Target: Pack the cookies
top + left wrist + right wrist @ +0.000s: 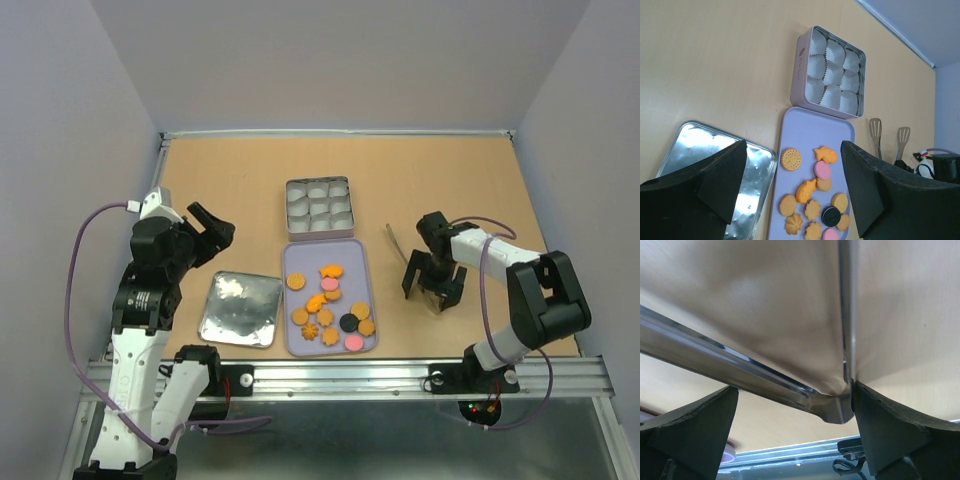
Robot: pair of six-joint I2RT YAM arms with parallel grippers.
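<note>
**Just checked: cookies unpacked, both pincers spread**

Found the cookies (326, 316) lying loose on the lavender tray (345, 255), bunched on its near half, far end bare. Counted mostly orange-brown pieces, a few pink rounds and one black round.

Spotted the pink tin (318, 182) butted against the tray's far edge, with nine white paper cups inside in a three-by-three grid.

Logged a silver lid (240, 310) flat on the table (450, 180), just left of the tray's near half.

Saw the left gripper (212, 225) raised off the table, left of the tray and beyond the silver lid. Fingers spread wide, pinching nothing. Looked down past its fingers onto tray, tin and lid.

Saw the right gripper (432, 290) down low, right of the tray's near half. Fingers fully spread, straddling the hinge end of the metal tongs (398, 244). Traced the tongs from there away toward the tin's side, well apart from the tray, flat blade ends farthest out. Couldn't tell from the wrist view whether either pad actually touched the steel.
</note>
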